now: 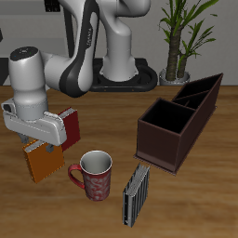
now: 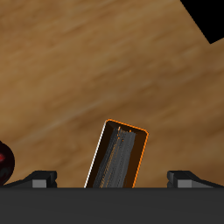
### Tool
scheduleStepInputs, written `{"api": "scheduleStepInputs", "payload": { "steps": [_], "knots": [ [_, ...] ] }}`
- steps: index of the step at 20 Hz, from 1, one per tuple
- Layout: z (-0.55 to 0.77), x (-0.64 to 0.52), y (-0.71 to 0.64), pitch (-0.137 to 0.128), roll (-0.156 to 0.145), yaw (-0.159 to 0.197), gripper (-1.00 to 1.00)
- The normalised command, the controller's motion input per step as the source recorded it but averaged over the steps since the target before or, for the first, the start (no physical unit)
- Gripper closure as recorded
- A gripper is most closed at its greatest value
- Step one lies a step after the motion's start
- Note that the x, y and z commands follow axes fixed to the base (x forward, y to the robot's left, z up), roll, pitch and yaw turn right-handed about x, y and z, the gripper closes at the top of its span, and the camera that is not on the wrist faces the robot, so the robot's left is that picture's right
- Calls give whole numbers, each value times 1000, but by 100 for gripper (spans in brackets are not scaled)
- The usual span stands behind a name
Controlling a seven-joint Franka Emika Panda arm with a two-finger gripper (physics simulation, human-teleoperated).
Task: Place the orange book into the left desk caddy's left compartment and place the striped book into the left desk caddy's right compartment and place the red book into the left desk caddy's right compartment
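orange book (image 1: 41,160): it stands on the tabletop (image 1: 186,200) under the gripper (image 1: 45,141), far from the caddy (image 1: 180,121). In the wrist view the orange book (image 2: 119,156) shows between the two finger tips, seen from its top edge, a little turned against the line of the jaws.
jaws: spread wide, one tip on each side of the book, not touching it; nothing is held.
step in hand: I judge it is the grasp of the orange book. To do it well, come down straight until the fingers pass the top edge, turn the wrist so the pads meet the flat covers, then close.
red book (image 1: 69,125): it stands just beside the orange one, farther back, partly behind the gripper. A finger could catch it during descent.
mug (image 1: 94,175): near the orange book, on the way to the caddy; lift high before crossing.
striped book (image 1: 137,193): upright near the front edge, beside the mug, apart from the gripper.
caddy: the sections look empty; the narrow one with the slanted divider (image 1: 198,96) is in the middle, so the carry is long.
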Motion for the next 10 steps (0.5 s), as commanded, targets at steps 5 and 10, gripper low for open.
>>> {"api": "scheduleStepInputs", "payload": {
  "steps": [5, 10],
  "knots": [
    [-249, -28, -1, 21, 0, -8, -100],
    [-113, -59, -88, 11, -10, -4, 100]
  ]
}}
